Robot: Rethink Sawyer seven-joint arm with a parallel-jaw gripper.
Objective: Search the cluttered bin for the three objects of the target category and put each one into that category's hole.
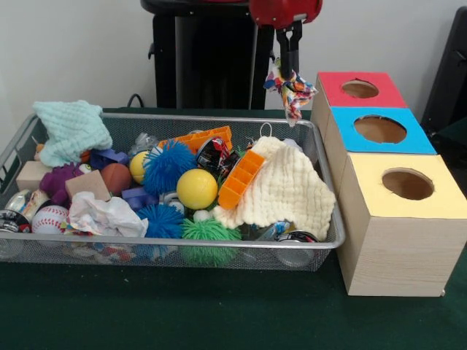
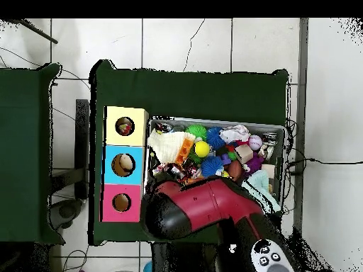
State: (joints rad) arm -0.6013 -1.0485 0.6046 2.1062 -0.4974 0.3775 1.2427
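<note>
Green cloth covers the desk (image 1: 182, 313) nearest the front camera, and on it sits the bin (image 1: 219, 246), a long silver wire-mesh basket heaped with toys. Beside the bin's right end in the front view runs a row of three pale wood-grain boxes: the yellow-topped box (image 1: 398, 233) closest to the camera, the blue-topped box (image 1: 379, 131) behind it and the red-topped box (image 1: 361, 90) farthest back. Each has a round hole — the hole (image 1: 407, 184) in the yellow top shows dark and open. From above, the red and black arm (image 2: 205, 209) reaches across the bin's end nearest the robot. In the bin, a cream knitted cloth (image 1: 281, 191) sprawls at the right, a mint knitted cloth (image 1: 71, 127) hangs over the far-left corner, and a plain white bag (image 1: 106, 216) lies crumpled near the front-left rim. Around them are a green spiky ball (image 1: 209, 239), a blue spiky ball (image 1: 166, 165), a yellow ball (image 1: 196, 189), an orange tray-like piece (image 1: 241, 179) and a baseball (image 1: 49, 219). Above the bin's far-right corner, just beside the red-topped box, the tool (image 1: 290, 69) hangs with its black fingers pinched together on the polka-dot bag (image 1: 292, 91), a small white wad with red, blue and yellow spots that dangles clear of the bin's contents.
</note>
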